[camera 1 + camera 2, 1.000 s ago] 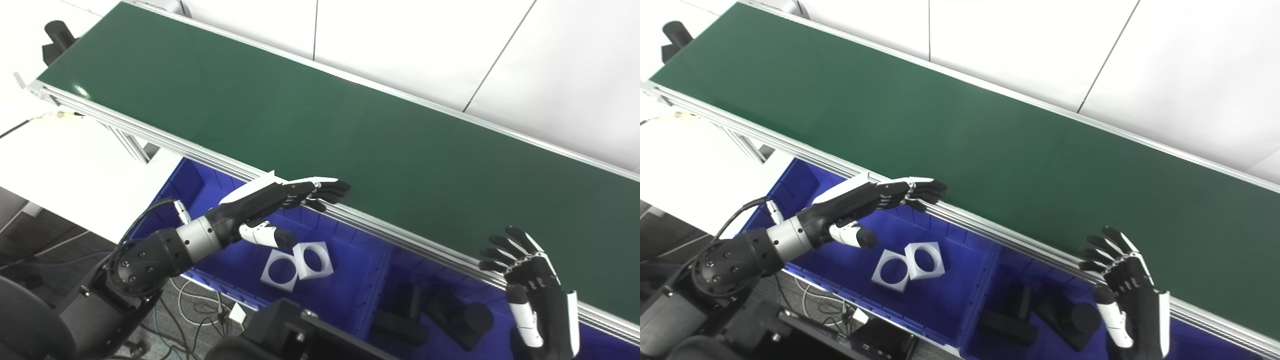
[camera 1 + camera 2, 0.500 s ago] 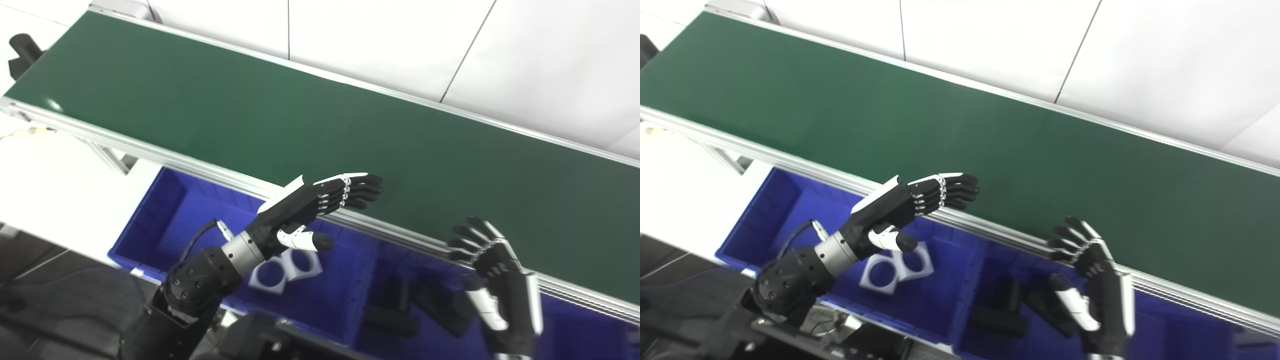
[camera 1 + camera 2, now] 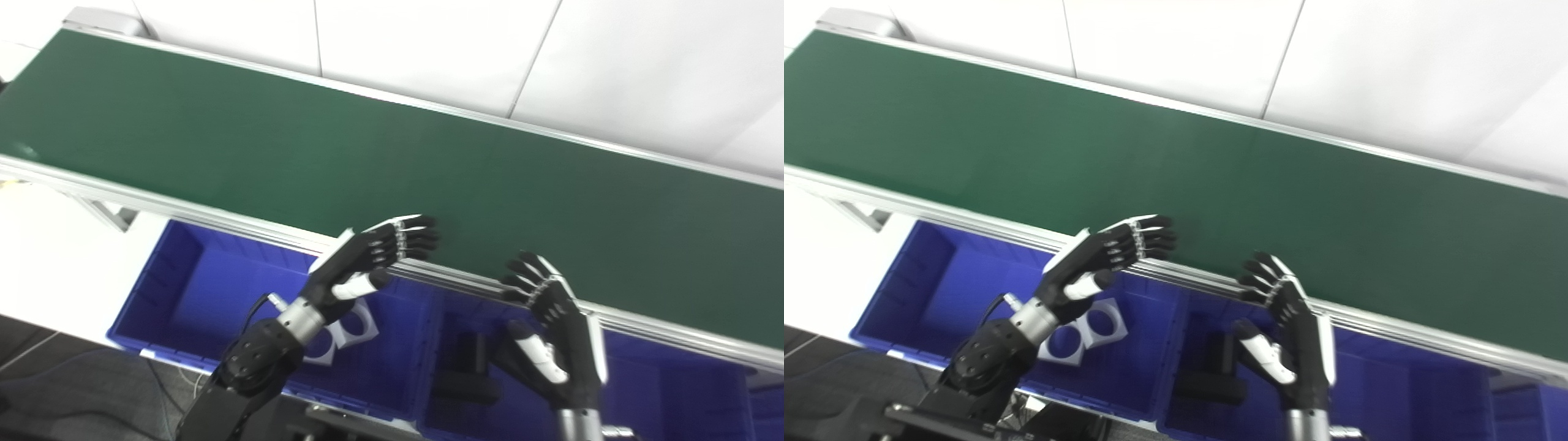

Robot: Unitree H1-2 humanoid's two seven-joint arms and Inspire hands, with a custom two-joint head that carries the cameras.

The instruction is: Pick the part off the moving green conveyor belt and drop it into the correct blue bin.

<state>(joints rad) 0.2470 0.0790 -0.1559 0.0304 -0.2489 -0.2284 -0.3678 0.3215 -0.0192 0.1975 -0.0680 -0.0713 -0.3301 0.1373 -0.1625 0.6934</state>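
The green conveyor belt (image 3: 343, 147) runs across the view with no part showing on it. My left hand (image 3: 373, 254) is open and empty, its fingers stretched over the belt's near rail (image 3: 447, 278). My right hand (image 3: 551, 331) is open and empty, its fingers reaching over the rail to the belt's edge, its palm over the blue bins. A left blue bin (image 3: 202, 294) holds two white square parts with round holes (image 3: 346, 327), partly hidden behind my left forearm. A second blue bin (image 3: 450, 306) to its right holds black parts (image 3: 468, 383).
A third blue bin (image 3: 674, 392) sits at the lower right under the rail. A white wall (image 3: 551, 55) stands behind the belt. A white table surface (image 3: 49, 245) lies at the left. Dark robot body parts fill the bottom edge.
The camera has swung right, shifting the whole scene left. My right hand has come down a little, and the two hands stand nearer together.
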